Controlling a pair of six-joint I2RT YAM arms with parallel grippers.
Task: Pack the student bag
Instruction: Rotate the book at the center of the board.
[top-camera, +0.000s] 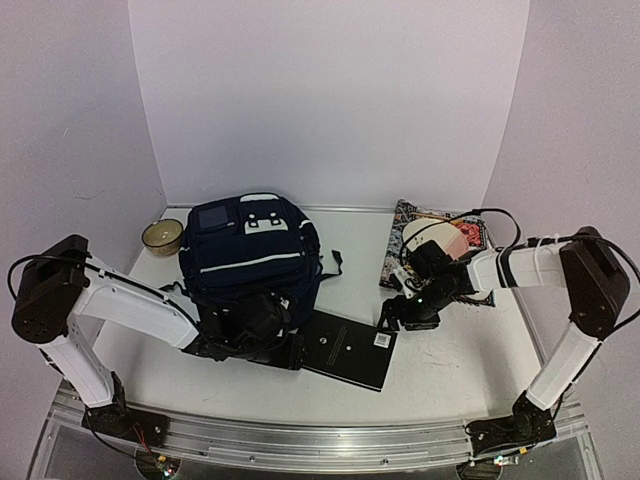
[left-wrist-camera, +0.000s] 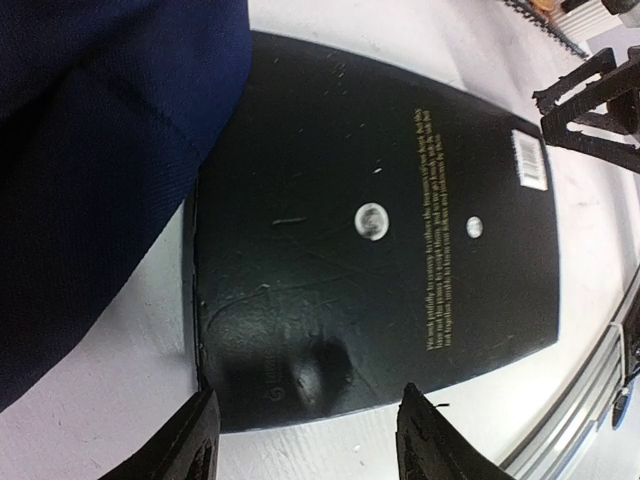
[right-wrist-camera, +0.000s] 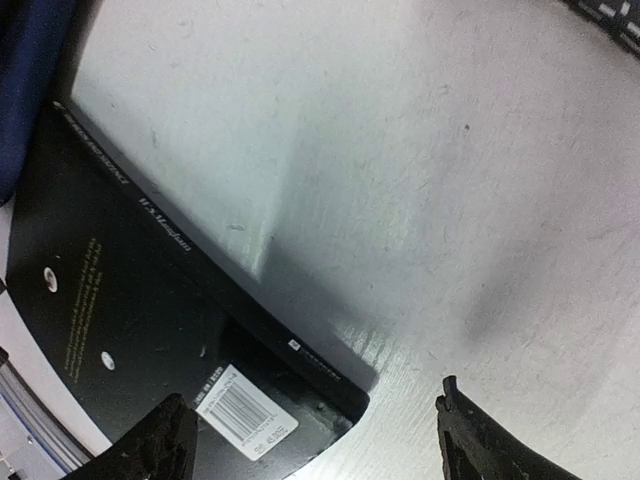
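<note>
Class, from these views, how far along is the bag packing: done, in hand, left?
Done: nothing visibly packed; the black book lies flat on the table beside the student bag. In hand: nothing; the left gripper and right gripper sit open at the book's opposite ends. Left: getting the book in, perhaps the bowl too.

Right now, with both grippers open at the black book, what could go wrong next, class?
The book lies flat on the table, so the right gripper, open at its barcode corner, may push it instead of lifting it. The left gripper is close beside the student bag and could pinch its fabric.
</note>
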